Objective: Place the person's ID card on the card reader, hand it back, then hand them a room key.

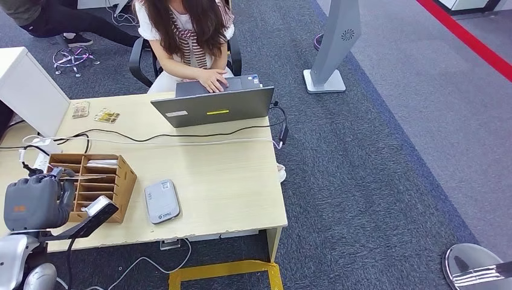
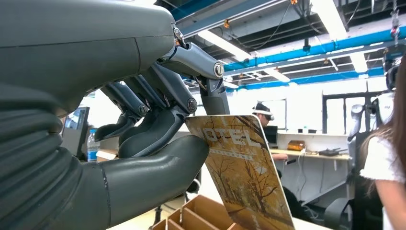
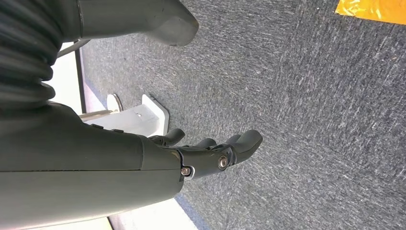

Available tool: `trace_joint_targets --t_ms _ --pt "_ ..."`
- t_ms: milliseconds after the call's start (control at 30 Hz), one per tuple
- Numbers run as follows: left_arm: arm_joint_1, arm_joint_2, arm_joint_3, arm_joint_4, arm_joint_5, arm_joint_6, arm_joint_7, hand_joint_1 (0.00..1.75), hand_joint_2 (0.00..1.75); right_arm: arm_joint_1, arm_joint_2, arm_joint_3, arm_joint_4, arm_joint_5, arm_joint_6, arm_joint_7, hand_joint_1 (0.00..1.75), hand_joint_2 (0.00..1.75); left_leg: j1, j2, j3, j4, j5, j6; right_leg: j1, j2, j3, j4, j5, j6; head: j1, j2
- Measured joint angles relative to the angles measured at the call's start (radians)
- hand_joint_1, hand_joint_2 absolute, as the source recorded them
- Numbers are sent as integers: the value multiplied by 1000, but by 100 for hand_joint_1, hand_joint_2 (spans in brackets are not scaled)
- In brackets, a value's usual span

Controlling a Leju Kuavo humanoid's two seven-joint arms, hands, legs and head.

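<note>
Light wood desk (image 1: pixel 217 187) stands on dark grey carpet (image 1: pixel 362 181). Red floor stripe (image 1: pixel 465 36) at 1 o'clock. Blue ceiling pipes (image 2: pixel 311 50) and fluorescent strip lights (image 2: pixel 230 40) overhead

A wooden organizer (image 1: pixel 90 184) sits at the desk's (image 1: pixel 229 187) near left edge, the card reader (image 1: pixel 162 200) just to its right. A laptop (image 1: pixel 212 104) stands at the far edge, a seated person (image 1: pixel 188 36) behind it; cables (image 1: pixel 151 139) cross between.
</note>
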Motion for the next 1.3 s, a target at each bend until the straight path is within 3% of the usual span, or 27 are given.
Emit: trace_joint_targets --t_ms 300,400,500,633,800,967,1200,1233,1300 --pt "-13 7 -28 -94 28 -20 -10 175 175 0 0 0 0 2 1 0 0 175 0 0 0 0 0 0 0 0 -1 0 0 0 0 0" --pt "-83 1 -41 -62 14 -5 0 175 175 -1 0 2 0 23 9 -2 0 175 0 -2 -1 1 1 1 0 -2 -1 0 0 0 0 0" --pt "-247 -26 -57 90 -37 86 7 175 175 -7 0 10 0 50 16 -12 0 175 0 -5 -1 1 4 1 0 -6 0 0 2 -1 0 0" --pt "-497 -90 -79 401 -96 209 3 175 175 -15 0 28 0 74 16 -16 0 175 0 -6 -2 1 8 1 0 -6 0 0 6 -1 0 0" --pt "-705 -168 -104 690 -146 218 47 175 175 -17 0 44 0 88 18 1 0 175 0 -4 -2 1 8 1 0 -4 -1 0 9 -2 0 0" --pt "-802 -216 -116 839 -160 208 71 175 175 -18 0 53 0 92 19 8 0 175 0 -3 -2 1 8 1 0 -3 -2 0 8 -2 0 0" --pt "-833 -242 -117 917 -167 210 74 175 175 -17 0 54 0 93 20 9 0 175 0 -3 -3 1 8 1 0 -2 -3 0 8 -2 0 0" --pt "-834 -243 -117 922 -168 210 74 147 175 -17 0 54 0 94 21 9 0 175 0 -2 -3 1 8 1 0 -2 -3 0 8 -2 0 0" --pt "-834 -245 -118 931 -170 210 79 60 175 -17 0 55 0 95 21 9 0 175 0 -2 -3 1 8 1 0 -2 -3 0 8 -2 0 0"
